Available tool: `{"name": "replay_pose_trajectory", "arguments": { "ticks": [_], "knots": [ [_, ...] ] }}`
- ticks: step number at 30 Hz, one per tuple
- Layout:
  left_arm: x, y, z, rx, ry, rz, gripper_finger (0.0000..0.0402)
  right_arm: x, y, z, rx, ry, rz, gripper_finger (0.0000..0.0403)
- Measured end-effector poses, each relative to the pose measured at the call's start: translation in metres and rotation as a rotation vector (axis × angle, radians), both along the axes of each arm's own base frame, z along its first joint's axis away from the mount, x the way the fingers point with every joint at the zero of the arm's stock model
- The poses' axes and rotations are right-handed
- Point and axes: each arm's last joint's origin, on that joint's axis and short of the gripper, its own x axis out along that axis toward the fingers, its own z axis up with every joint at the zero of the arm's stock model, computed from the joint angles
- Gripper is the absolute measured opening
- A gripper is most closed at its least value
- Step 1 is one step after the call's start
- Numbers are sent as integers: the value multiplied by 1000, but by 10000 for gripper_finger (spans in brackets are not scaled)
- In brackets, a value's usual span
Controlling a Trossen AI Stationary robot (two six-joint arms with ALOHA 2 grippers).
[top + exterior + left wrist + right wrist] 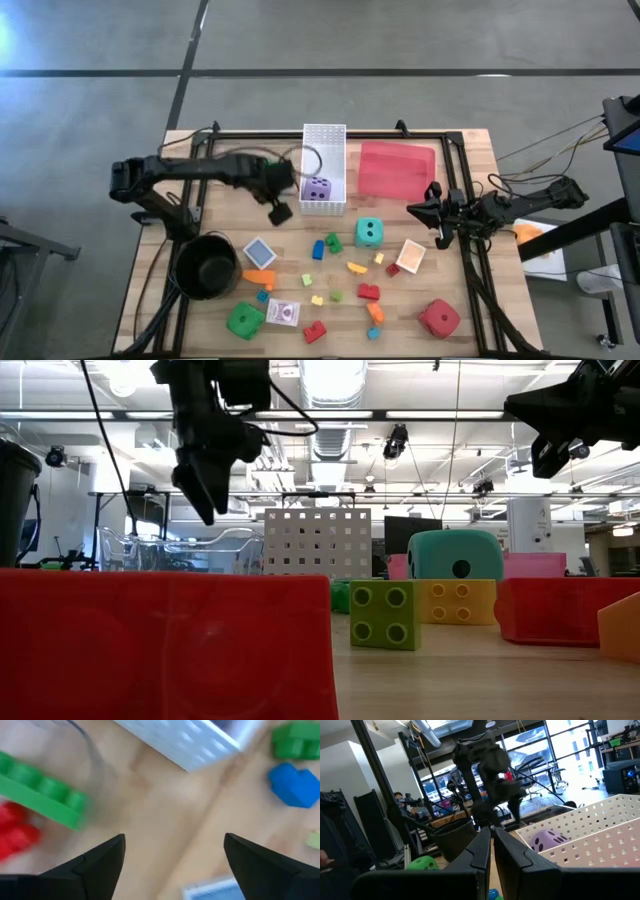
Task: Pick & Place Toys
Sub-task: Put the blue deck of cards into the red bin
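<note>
The toys lie scattered on the wooden table: a teal die [369,233], a green die [245,320], a red die [439,318], flat card packs [260,252] and several small bricks [357,268]. A purple die [317,188] rests on the floor of the white perforated basket [323,135]. My left gripper [280,208] hangs open above bare wood, just near-left of the basket; in the left wrist view [172,840] nothing is between its fingers. My right gripper [412,210] is shut and held level off the table at the right, below the red tray [397,170].
A round black pot [207,265] stands at the near left. A black frame [400,136] runs around the table. In the low view a red brick [165,645] fills the foreground, with a green brick [385,615] and the teal die [455,567] behind it.
</note>
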Motion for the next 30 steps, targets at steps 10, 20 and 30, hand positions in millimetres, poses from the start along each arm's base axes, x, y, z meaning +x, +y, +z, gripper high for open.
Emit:
{"name": "replay_pose_trajectory", "arguments": {
  "ticks": [10, 20, 30],
  "knots": [
    [6, -40, -4, -96, 16, 231, 286, 0, 0, 0, 0, 0, 0, 21],
    [6, -75, -4, -146, 30, 42, 226, 0, 0, 0, 0, 0, 0, 21],
    [2, -113, -4, -100, 13, -289, 166, 0, 0, 0, 0, 0, 0, 21]
  ]
}}
